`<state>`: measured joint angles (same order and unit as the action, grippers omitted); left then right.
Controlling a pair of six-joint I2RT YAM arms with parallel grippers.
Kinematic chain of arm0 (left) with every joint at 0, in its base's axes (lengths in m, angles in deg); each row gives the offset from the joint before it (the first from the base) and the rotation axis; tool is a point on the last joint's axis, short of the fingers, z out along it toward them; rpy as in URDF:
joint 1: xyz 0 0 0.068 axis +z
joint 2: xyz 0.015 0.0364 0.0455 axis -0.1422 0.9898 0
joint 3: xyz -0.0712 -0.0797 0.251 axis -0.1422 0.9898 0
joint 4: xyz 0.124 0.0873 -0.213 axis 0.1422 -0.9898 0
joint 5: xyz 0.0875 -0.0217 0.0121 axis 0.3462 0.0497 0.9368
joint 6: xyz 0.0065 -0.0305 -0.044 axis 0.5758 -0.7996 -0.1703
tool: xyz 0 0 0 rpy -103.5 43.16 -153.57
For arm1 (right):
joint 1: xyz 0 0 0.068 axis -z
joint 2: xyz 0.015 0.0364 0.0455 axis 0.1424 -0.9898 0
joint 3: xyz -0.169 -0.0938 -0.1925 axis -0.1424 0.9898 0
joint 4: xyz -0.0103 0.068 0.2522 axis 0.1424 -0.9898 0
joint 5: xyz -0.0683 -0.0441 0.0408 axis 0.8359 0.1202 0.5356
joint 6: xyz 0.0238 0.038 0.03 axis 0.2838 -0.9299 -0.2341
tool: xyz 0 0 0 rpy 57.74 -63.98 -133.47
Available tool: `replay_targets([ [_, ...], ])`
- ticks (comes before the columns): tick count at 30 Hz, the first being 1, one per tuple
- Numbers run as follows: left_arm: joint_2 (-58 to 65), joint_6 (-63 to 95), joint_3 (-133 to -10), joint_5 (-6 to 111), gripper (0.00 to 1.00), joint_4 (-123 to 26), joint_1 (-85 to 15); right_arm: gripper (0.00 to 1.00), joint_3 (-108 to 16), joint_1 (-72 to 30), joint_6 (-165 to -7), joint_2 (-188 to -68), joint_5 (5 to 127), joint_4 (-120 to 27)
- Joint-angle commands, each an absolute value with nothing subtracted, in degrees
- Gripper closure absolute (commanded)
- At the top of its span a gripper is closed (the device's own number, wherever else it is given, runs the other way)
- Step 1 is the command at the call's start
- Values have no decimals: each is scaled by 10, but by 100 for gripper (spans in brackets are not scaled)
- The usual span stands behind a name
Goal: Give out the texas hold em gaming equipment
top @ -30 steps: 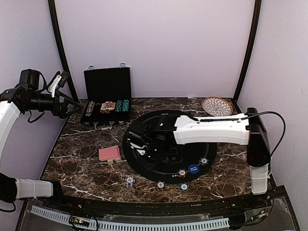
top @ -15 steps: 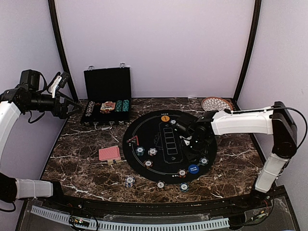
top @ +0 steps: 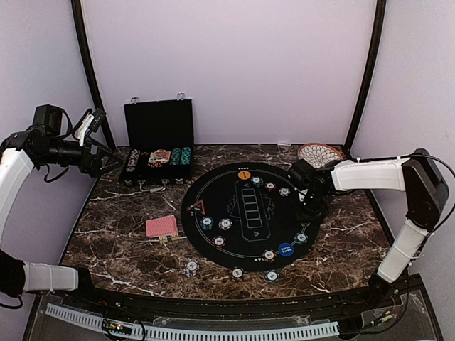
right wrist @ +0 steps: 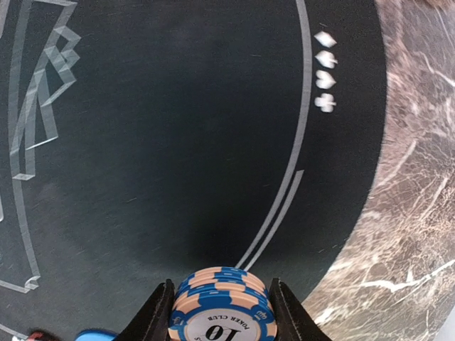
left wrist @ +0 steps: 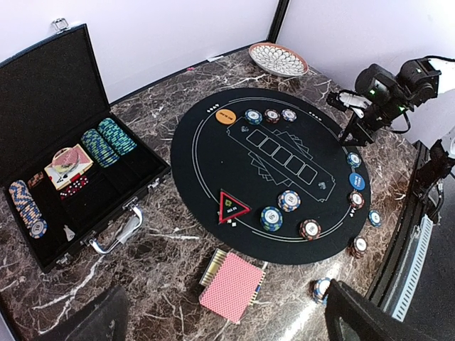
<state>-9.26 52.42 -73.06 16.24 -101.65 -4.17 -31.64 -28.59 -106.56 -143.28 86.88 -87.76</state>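
Observation:
My right gripper is shut on a small stack of blue and cream poker chips marked 10. It hangs just above the black mat's right edge, where the right gripper points down. Other chips sit around the mat, along with a red triangle, an orange disc and a blue disc. A red-backed card deck lies on the marble left of the mat. My left gripper is open and empty, held high over the table's left side.
An open black case with chip rows stands at the back left. A patterned wicker plate sits at the back right, close behind the right arm. Loose chips lie on the marble near the front edge.
The right arm has swung from the mat's left side across to its right edge. Chips near the red triangle, covered by the arm before, now show. The left arm has barely moved.

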Motion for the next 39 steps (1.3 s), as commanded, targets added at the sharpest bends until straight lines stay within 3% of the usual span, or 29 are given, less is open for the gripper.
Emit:
replay_targets([
  [1, -86, 546, -714, 146, 1, -1013, -40, 83, -295, -258, -1067, -1441, 880, -836],
  [9, -53, 619, -690, 157, 1, -1051, -41, 81, -273, -248, -1064, -1457, 878, -822],
  [15, -39, 673, -658, 202, 1, -1055, -56, 63, -269, -244, -1066, -1466, 867, -812],
  [21, -33, 718, -603, 279, 1, -1015, -109, 37, -273, -244, -1072, -1459, 870, -819],
  [32, 10, 792, -538, 346, 1, -958, -188, 21, -348, -252, -1094, -1387, 881, -866],
  [39, 37, 856, -515, 373, 1, -932, -221, 6, -457, -330, -1121, -1393, 901, -907],
])
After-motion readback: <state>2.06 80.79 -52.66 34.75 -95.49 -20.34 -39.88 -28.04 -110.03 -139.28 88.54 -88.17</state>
